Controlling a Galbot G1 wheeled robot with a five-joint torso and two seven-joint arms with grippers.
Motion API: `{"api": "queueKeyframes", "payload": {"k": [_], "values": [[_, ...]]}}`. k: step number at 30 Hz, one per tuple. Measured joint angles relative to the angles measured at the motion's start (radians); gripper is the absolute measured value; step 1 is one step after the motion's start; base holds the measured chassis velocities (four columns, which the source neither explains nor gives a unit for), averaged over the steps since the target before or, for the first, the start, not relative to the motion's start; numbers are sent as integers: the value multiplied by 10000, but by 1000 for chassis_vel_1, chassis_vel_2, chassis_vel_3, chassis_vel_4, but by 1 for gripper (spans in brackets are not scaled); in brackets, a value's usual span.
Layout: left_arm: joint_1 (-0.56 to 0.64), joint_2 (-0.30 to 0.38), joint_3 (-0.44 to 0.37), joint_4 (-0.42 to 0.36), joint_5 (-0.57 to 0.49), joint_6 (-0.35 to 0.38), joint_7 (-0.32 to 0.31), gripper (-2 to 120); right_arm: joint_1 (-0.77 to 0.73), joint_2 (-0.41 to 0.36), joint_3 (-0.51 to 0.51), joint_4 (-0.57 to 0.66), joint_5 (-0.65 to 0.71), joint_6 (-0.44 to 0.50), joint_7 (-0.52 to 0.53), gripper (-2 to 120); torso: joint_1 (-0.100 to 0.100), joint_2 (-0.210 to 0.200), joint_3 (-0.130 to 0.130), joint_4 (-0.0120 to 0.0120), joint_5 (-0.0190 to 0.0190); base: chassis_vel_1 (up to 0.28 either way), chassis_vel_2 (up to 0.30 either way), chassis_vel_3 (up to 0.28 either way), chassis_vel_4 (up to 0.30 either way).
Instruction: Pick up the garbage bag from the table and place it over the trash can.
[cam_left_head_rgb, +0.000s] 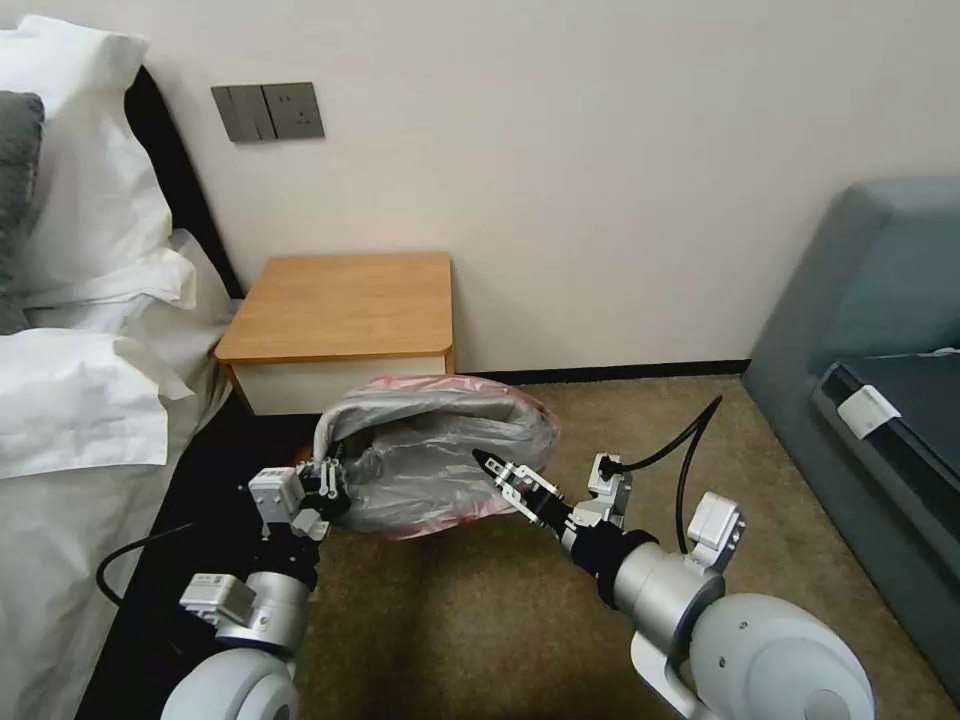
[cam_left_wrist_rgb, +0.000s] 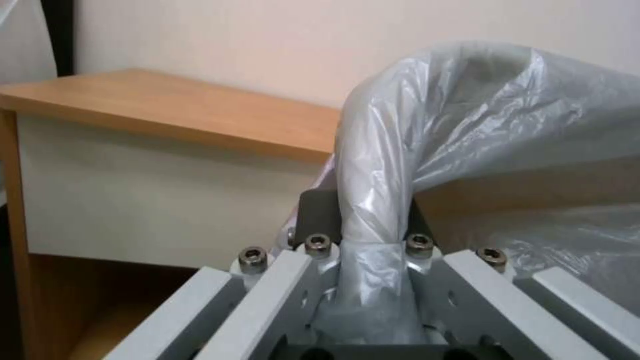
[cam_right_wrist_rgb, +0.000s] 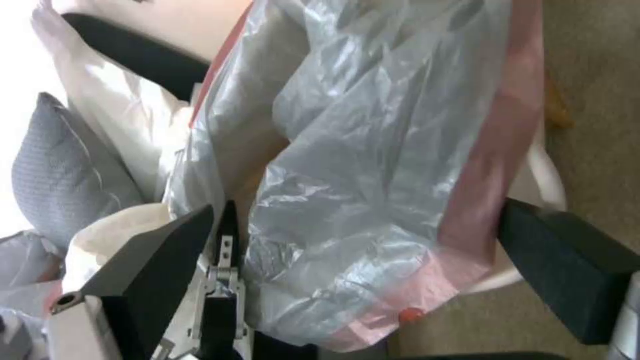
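1. One garbage bag (cam_left_head_rgb: 440, 455), grey and crinkly with a pinkish-red edge, is held spread open above the carpet directly in front of the table (cam_left_head_rgb: 345, 300), its upper edge higher than the wooden top.
2. One table stands against the wall, its orange-brown top bare, the white bed (cam_left_head_rgb: 90, 340) touching its left side.
3. One trash can (cam_right_wrist_rgb: 543, 175) shows as a cream rolled rim beneath the bag's red edge in the right wrist view; the bag is draped over it, in front of the table.
4. Two grippers are at work. The left gripper (cam_left_head_rgb: 325, 478) is at the bag's left edge, in front of the middle of the table, its fingers (cam_left_wrist_rgb: 319, 212) pinched together on a bunched strip of the plastic.
5. The right gripper (cam_left_head_rgb: 500, 468) reaches into the bag's right side in front of the table, its dark fingers (cam_right_wrist_rgb: 167, 250) spread apart with bag film between them.
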Motion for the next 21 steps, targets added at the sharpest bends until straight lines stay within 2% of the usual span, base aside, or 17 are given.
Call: {"api": "queueKeyframes", "payload": {"k": [6,9,11,12,15,16,18,20,21], "values": [[26,-5,-4,-119,-164,57,-3,5,10,80,-50,0,-177,-14,-158,100,0,0,0,0,0,0,0,0,0],[53,-18,6,-138,-197,86,-3,5,17,119,-81,0,-260,-16,-244,94,0,0,0,1,0,0,0,0,0],[65,-41,33,-140,-250,129,-7,5,19,155,-106,0,-330,-16,-311,82,0,0,0,0,0,0,0,0,0],[65,-41,33,-140,-250,129,-7,5,19,155,-106,0,-330,-16,-311,82,0,0,0,0,0,0,0,0,0],[71,-73,45,-163,-421,231,-27,5,-38,149,-122,0,-547,-15,-469,69,0,0,0,0,0,0,0,0,0],[71,-73,45,-163,-421,231,-27,5,-38,149,-122,0,-547,-15,-469,69,0,0,0,0,0,0,0,0,0],[83,-81,47,-197,-487,267,-38,5,-35,143,-123,0,-601,-15,-517,58,0,0,0,0,0,0,0,0,0],[91,-84,47,-219,-520,297,-47,5,-20,143,-125,0,-610,-16,-534,54,0,0,0,0,0,0,0,0,0],[94,-85,48,-244,-556,323,-60,5,-4,145,-132,0,-627,-15,-552,49,0,0,0,0,0,0,0,0,0]]}}
